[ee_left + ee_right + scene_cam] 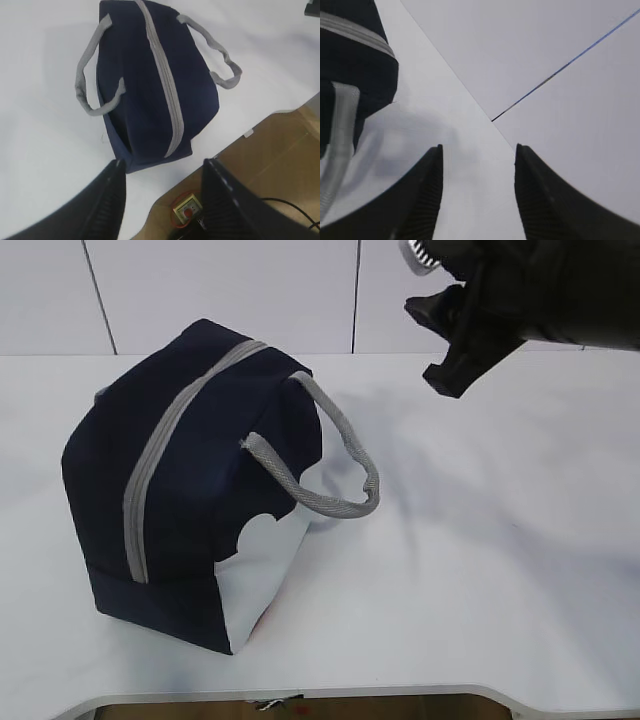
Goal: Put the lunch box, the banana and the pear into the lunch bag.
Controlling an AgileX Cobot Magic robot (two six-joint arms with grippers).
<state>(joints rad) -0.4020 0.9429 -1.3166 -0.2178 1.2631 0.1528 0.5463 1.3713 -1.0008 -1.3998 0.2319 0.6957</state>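
Note:
The navy lunch bag [190, 490] stands on the white table, its grey zipper [165, 450] closed along the top and a grey strap handle [345, 465] hanging to its right. It also shows in the left wrist view [150, 80] and at the left edge of the right wrist view [355, 60]. The lunch box, banana and pear are out of view. My right gripper [440, 335] hangs open and empty high at the upper right, away from the bag; it shows in its own view [477, 147]. My left gripper [162, 162] is open and empty above the table's near edge, short of the bag's end.
The white table [480, 570] extends right of the bag. Its front edge [235, 142] runs close to the bag's end; below it lies a brown floor with a small square socket box [185, 210] and cables. A white panelled wall [250, 290] stands behind.

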